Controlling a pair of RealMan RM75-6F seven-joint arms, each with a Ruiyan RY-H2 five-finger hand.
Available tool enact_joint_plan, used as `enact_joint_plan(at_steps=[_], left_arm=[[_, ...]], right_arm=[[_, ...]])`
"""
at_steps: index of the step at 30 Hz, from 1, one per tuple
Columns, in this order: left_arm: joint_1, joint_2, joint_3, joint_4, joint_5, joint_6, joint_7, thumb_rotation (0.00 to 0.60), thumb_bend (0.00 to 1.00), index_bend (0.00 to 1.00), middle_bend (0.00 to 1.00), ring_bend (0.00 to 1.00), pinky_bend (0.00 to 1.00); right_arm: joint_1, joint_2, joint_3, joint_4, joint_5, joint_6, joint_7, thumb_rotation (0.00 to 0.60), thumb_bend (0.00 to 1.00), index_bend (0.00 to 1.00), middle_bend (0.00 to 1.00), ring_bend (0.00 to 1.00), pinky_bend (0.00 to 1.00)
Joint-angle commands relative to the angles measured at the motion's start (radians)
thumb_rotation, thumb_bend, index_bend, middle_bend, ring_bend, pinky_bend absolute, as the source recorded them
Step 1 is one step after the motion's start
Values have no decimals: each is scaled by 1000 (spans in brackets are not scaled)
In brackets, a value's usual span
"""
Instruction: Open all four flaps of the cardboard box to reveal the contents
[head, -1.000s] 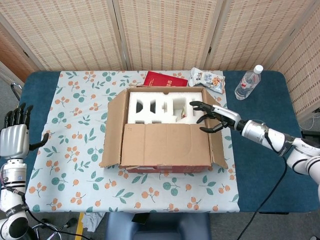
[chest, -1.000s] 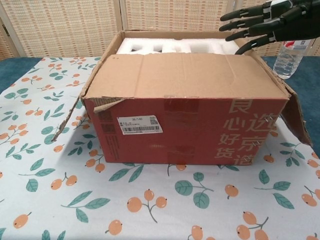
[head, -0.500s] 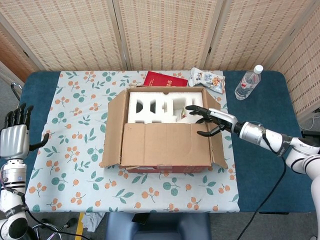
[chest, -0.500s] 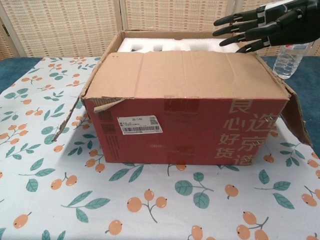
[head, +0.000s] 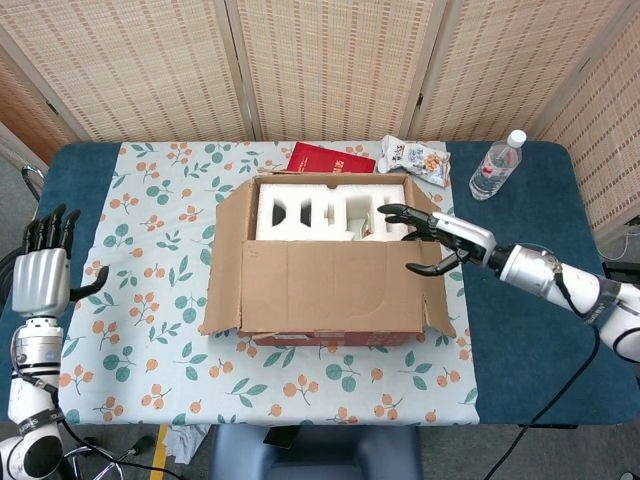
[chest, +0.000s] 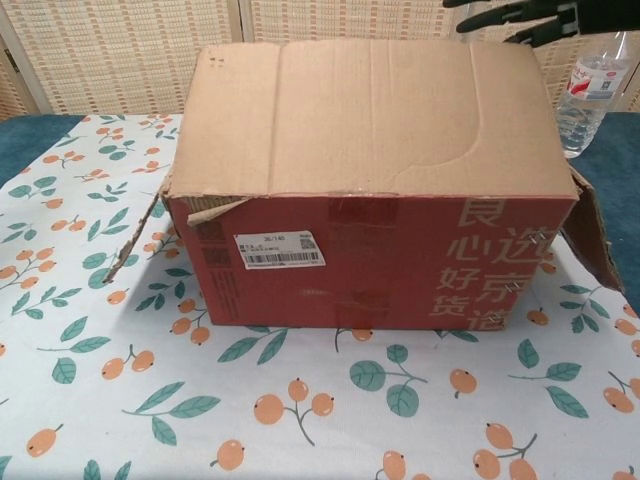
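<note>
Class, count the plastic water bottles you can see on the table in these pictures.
1. The water bottle stands upright on the blue table at the far right, beyond the cardboard box. Nothing suggests another, though the box hides some tabletop.

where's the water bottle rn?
Head view: water bottle stands upright on the bare blue table at the far right, beyond the cardboard box, just right of the snack packet.

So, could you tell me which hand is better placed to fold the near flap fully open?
The right hand: its fingers are at the near flap of the cardboard box. The left hand is held up over the table's left edge.
</note>
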Motion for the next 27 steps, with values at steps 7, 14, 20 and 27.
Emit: enact_joint_plan(at_steps=[7,14,20,27], left_arm=[[-18,-19,3,-16,14,3,31,497,350,0,0,0,15],[-31,-34,8,-38,21,9,71,498,349,0,0,0,15],[-36,-48,15,-65,25,27,113,497,350,0,0,0,15],[-38,-56,21,-92,34,46,148,497,350,0,0,0,15]], right_arm=[[-42,176,-11,-234,-23,92,-113,600,421,0,0,0,300],[-83,273,-39,-384,-103,165,-205,600,422,0,0,0,317],[-122,315,-70,-475,-173,181,-292,600,422,0,0,0,332],[-160,318,-92,-498,-201,180,-353,600,423,0,0,0,345]])
